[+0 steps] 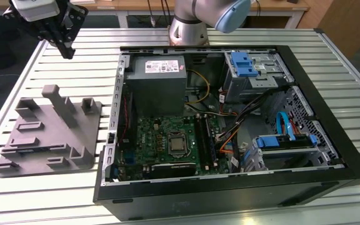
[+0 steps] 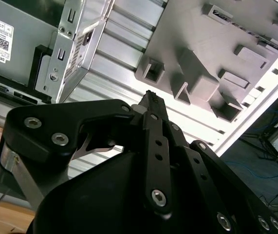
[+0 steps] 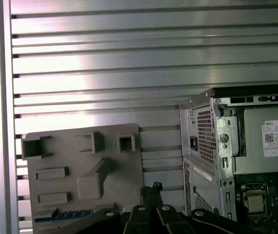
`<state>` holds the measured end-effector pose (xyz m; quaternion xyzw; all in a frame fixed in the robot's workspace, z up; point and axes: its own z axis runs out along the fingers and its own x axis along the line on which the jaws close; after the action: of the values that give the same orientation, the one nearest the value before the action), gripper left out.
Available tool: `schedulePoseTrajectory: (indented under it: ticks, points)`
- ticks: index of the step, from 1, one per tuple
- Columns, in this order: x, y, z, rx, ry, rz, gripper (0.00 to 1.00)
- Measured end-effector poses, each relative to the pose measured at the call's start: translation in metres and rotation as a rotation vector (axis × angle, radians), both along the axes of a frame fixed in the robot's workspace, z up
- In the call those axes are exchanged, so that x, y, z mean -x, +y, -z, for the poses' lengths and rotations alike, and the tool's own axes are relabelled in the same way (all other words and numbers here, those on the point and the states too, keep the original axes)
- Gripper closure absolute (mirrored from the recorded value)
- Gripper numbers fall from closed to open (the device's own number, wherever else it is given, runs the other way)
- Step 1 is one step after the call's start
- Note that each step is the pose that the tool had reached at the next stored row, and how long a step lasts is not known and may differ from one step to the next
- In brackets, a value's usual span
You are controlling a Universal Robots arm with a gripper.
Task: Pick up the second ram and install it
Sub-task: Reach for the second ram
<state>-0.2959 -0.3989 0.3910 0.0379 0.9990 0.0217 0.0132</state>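
The second ram (image 3: 63,215) is a thin bluish stick standing on its long edge in slotted holders on the grey holder block (image 3: 83,165). My gripper (image 1: 69,50) hangs above the table at the exterior view's far left, beyond the grey holder block (image 1: 48,136) and clear of it. Its fingers (image 2: 151,100) meet at the tips with nothing between them, and in the first wrist view my gripper (image 3: 151,188) sits beside the block. The green board (image 1: 167,140) with its long black slots (image 1: 206,140) lies inside the open computer case (image 1: 114,136).
The case holds a grey power supply (image 1: 156,82), blue drive brackets (image 1: 243,63) and loose cables (image 1: 230,136). The robot base (image 1: 189,28) stands behind the case. The slatted metal table (image 1: 61,79) ends close to the holder block on the exterior view's left.
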Motion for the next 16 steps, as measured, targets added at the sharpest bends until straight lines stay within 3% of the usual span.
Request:
schedulePoseTrajectory:
  ticks: [16]
  points:
    - [0.016, 0.0, 0.0009, 0.0, 0.0, 0.0, 0.9]
